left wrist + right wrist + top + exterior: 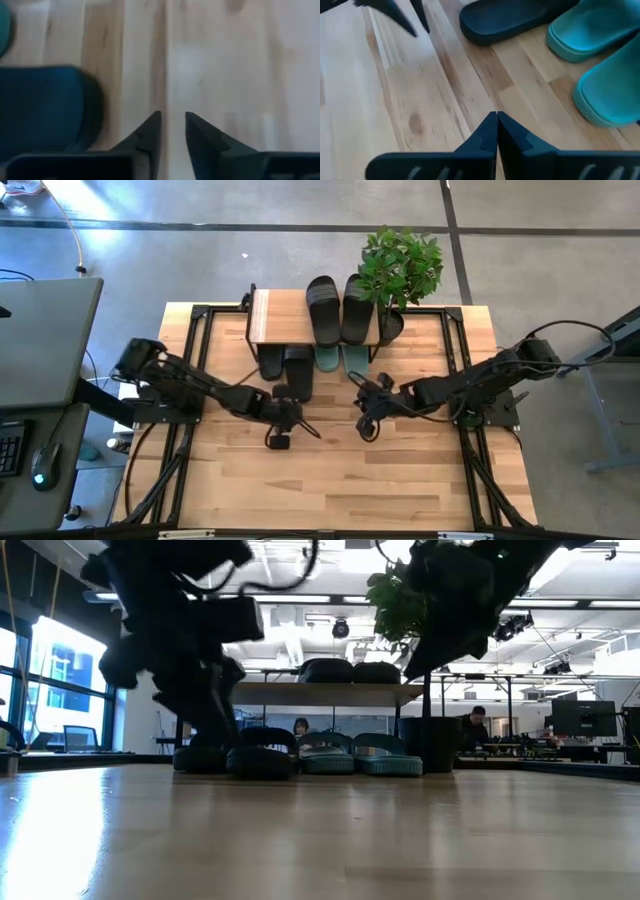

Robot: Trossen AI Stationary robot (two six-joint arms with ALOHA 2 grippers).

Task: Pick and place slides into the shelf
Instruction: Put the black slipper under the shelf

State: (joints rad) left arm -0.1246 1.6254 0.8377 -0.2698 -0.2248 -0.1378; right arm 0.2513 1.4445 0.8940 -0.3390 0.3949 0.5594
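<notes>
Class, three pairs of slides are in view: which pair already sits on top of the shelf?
A black pair sits on the shelf plank beside the plant. The other black pair and the green pair lie on the table beneath.

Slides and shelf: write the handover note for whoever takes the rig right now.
Left gripper: nearly closed on nothing, over bare table beside a black slide.
Right gripper: shut, empty, near the green pair.
Shelf: one black pair on its top plank.
Under or in front of it: the other black pair and the green pair, toes tucked in, heels sticking out.
Done: all six slides are at the shelf.
Left: possibly pushing the lower pairs further in; cannot tell.
</notes>
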